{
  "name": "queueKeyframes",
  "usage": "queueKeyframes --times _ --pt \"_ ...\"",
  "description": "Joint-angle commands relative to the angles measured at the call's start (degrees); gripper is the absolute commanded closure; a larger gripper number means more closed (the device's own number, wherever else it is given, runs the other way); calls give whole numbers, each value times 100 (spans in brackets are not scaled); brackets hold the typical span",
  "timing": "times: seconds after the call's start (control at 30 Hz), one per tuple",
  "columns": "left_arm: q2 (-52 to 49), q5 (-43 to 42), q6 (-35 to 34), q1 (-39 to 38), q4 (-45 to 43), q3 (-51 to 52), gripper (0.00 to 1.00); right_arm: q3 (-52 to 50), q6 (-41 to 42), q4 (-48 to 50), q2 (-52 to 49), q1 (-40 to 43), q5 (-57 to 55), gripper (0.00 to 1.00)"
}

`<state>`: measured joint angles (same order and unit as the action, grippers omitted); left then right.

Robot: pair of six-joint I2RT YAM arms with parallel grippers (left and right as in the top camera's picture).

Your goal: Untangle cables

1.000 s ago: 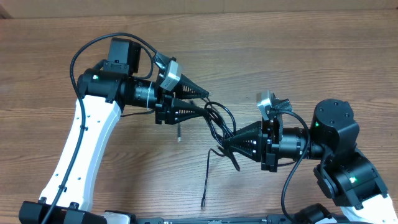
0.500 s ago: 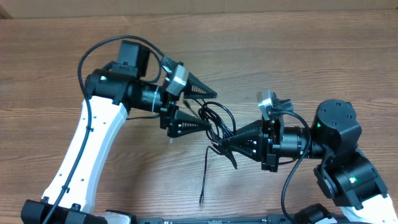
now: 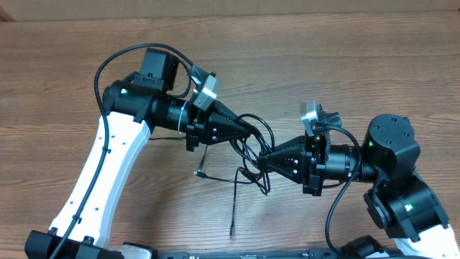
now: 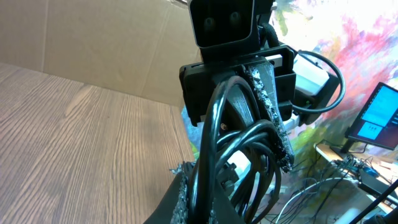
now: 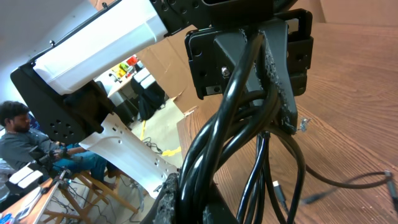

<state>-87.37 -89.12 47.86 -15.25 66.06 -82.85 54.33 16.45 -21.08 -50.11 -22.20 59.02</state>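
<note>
Overhead: 2 claws clamped on 1 tangle of cables (image 3: 249,152).
Left gripper (image 3: 254,132) and right gripper (image 3: 261,161) both grip the cables, tips close together; loose ends hang from the tangle above the table (image 3: 359,65).

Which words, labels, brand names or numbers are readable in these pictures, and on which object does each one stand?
No text is readable in any view.
The monitor: its screen content is too small and blurred to read.
The cables and the table: no markings visible.

Glossy black cables (image 5: 208,146), matt wood-grain table (image 3: 345,65)
</note>
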Motion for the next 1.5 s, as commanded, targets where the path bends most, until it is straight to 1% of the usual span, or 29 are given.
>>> queueKeyframes --times 0.0,0.1,0.17,0.2,0.23,0.4,0.57,0.7,0.83,0.9,0.93,0.97,1.0,1.1,1.27,1.37,1.43,1.47 --pt "83 -155 -262 61 9 20 96 179 -85 46 42 -44 149 96" --pt "83 -155 -271 61 9 20 96 179 -85 42 42 -44 70 96" --pt "83 -155 -271 61 7 20 96 179 -83 -17 42 -44 -262 80" --pt "83 -153 -271 61 7 20 96 179 -83 -76 42 -44 -426 77" --pt "83 -153 -271 66 -2 20 96 179 -85 -197 42 -44 -678 78" --pt "83 -151 -275 149 -7 20 96 179 -83 -374 42 -44 -988 84" --pt "81 -146 -382 317 -7 20 96 177 -85 -442 42 -44 -1172 84" --pt "83 -131 -466 409 -4 20 95 177 -39 -601 42 -44 -1644 84" --pt "81 -131 -463 407 -7 20 96 179 4 -601 42 -44 -1707 95" --pt "81 -131 -463 409 -7 20 86 177 2 -601 42 -44 -1707 96" --pt "81 -114 -466 409 -4 20 77 179 4 -601 42 -44 -1707 96" --pt "81 -74 -466 409 -4 20 71 177 4 -597 42 -44 -1707 96" --pt "83 -26 -466 409 -4 20 69 179 4 -595 42 -44 -1707 96" --pt "81 -11 -468 407 13 20 66 179 4 -566 42 -44 -1705 96" --pt "81 39 -468 407 13 20 66 177 4 -461 42 -44 -1705 96" --pt "83 127 -555 409 13 20 96 179 4 -417 42 -44 -1705 96" --pt "81 144 -592 409 13 20 96 177 4 -407 42 -44 -1705 96" --pt "81 162 -597 409 15 20 91 179 4 -407 42 -44 -1709 96"
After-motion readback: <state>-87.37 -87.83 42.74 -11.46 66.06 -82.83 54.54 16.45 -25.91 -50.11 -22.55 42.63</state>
